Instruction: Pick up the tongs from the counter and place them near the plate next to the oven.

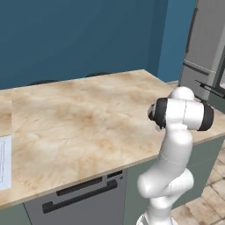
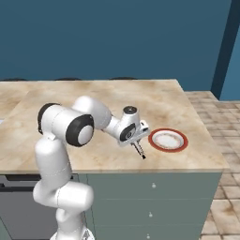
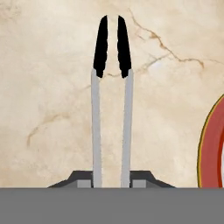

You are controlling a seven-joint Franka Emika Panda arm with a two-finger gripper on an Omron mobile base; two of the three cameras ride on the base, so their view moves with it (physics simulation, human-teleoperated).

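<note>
My gripper (image 3: pixel 111 181) is shut on the tongs (image 3: pixel 97 127), whose two silvery arms run away from the fingers and end in black tips. In the right base view the gripper (image 2: pixel 135 139) hangs low over the beige marbled counter (image 2: pixel 93 98), near its front edge. There the tongs (image 2: pixel 139 151) slant down toward the worktop, just left of the red-rimmed plate (image 2: pixel 168 139). The plate's rim (image 3: pixel 212 148) also shows at the right edge of the hand view, apart from the tongs. I cannot tell whether the tips touch the counter (image 3: pixel 43 87).
A dark-fronted appliance with black handles (image 1: pixel 74 197) sits under the counter (image 1: pixel 79 127) on the left. Grey-green drawers (image 2: pixel 152 197) lie below the plate. A grey fridge (image 1: pixel 206 48) stands at the far right. A white sheet (image 1: pixel 4 162) lies at the counter's left edge.
</note>
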